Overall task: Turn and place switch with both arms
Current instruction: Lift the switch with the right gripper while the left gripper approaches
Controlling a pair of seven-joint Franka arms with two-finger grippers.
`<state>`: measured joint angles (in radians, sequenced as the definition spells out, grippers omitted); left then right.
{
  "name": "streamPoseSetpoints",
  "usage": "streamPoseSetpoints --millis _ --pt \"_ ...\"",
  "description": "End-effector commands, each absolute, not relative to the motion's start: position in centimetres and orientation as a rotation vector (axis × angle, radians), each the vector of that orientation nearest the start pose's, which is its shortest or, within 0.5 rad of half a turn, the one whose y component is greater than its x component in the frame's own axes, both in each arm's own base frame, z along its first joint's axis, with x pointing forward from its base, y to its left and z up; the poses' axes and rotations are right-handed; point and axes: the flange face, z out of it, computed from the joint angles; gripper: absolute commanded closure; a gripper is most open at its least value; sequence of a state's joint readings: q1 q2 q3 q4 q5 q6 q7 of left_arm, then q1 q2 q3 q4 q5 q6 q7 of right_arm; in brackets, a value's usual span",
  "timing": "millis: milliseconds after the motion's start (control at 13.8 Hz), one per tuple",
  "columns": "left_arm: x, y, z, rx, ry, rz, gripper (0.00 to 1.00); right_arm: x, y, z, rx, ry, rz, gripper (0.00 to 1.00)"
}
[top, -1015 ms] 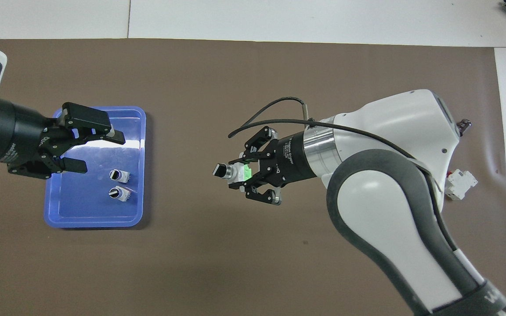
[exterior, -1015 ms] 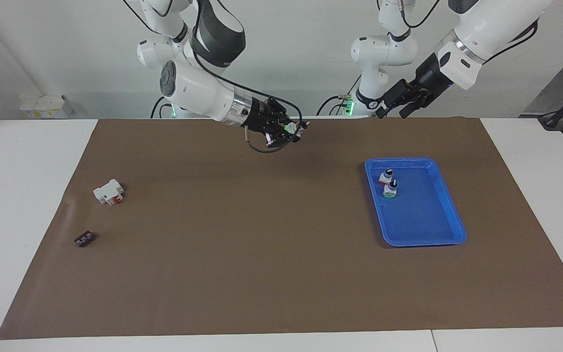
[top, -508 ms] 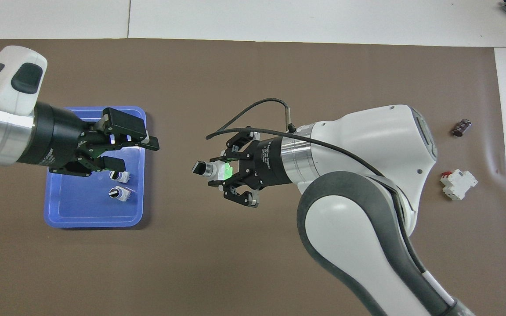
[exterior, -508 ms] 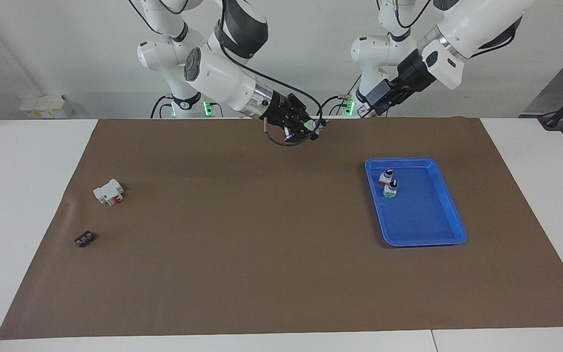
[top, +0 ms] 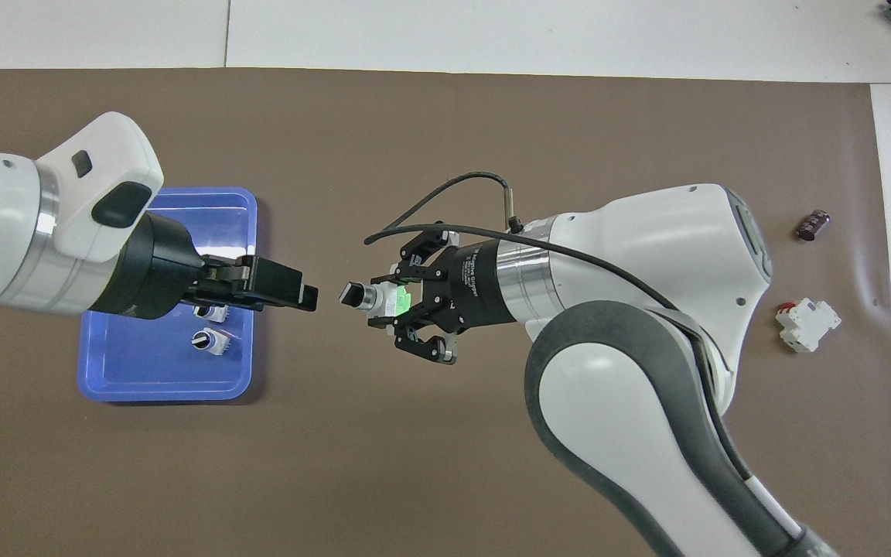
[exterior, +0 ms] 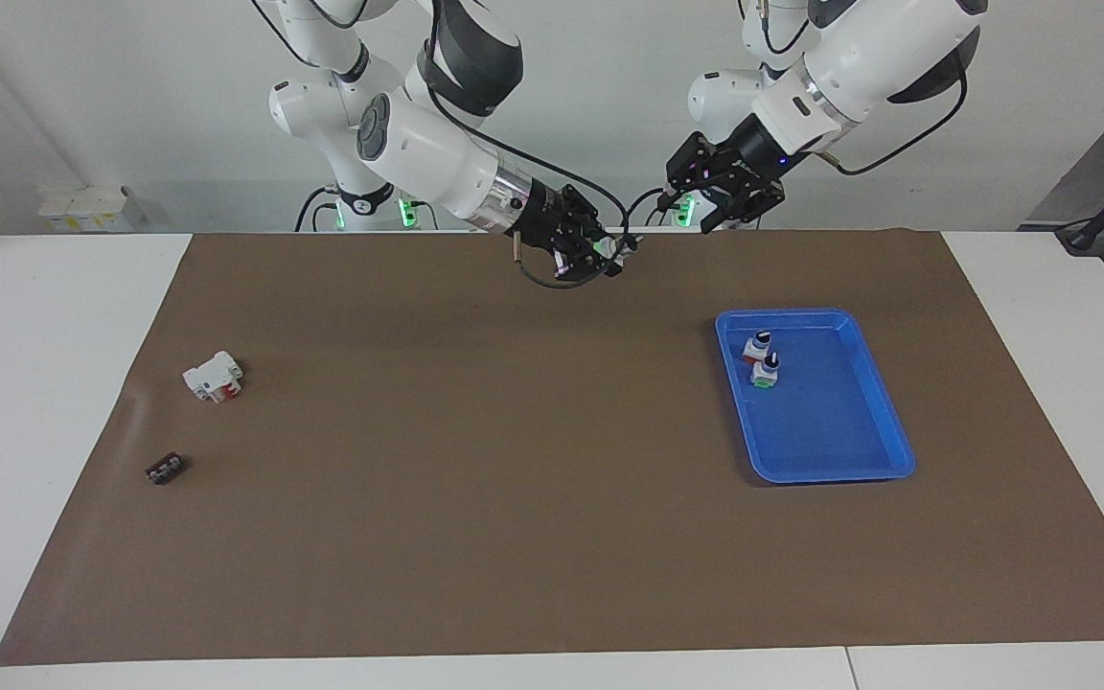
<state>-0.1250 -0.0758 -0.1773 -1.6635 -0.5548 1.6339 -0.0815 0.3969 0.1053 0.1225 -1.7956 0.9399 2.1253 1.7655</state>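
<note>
Brown mat (exterior: 514,498) covers most of the white table (exterior: 44,383), leaving bare white strips at both ends and along the edge farthest from the robots. Most of the mat lies open; things sit only toward its two ends.

Three switches show. One switch (top: 372,298) is up in the air over the mat's middle, clamped by its white body and green base in the right gripper (top: 395,302), black knob pointing toward the left arm. Two more switches (exterior: 763,357) stand side by side in the one blue tray (exterior: 883,422), at the tray's end nearest the robots; the rest of the tray floor is bare.

The left gripper (top: 308,295) is also raised, over the mat just beside the tray, aimed at the held switch's knob with a small gap between them. Its fingers are apart.

Toward the right arm's end lie one white boxy part (exterior: 214,376) with red and, farther from the robots, one small dark piece (exterior: 165,469), well apart from each other and from the mat's edge. Two arms in all.
</note>
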Motion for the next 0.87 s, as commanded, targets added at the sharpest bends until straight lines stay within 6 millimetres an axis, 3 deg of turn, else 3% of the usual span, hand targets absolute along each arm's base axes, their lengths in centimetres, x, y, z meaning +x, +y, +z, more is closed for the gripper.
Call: streamPoseSetpoints --millis 0,145,363,798 --pt "49.1 -21.6 64.0 2.548 -0.430 0.021 0.51 52.1 33.7 53.0 -1.605 1.819 0.921 1.00" --pt "49.3 -21.9 63.2 2.528 -0.452 0.075 0.56 52.2 33.6 53.1 -1.595 1.821 0.910 1.00" --pt "49.7 -22.3 62.7 2.472 -0.529 0.103 0.55 52.2 33.7 53.1 -1.593 1.821 0.908 1.00" --pt "51.3 -23.0 61.2 2.395 -0.510 0.123 0.55 52.1 33.7 53.1 -1.596 1.821 0.910 1.00"
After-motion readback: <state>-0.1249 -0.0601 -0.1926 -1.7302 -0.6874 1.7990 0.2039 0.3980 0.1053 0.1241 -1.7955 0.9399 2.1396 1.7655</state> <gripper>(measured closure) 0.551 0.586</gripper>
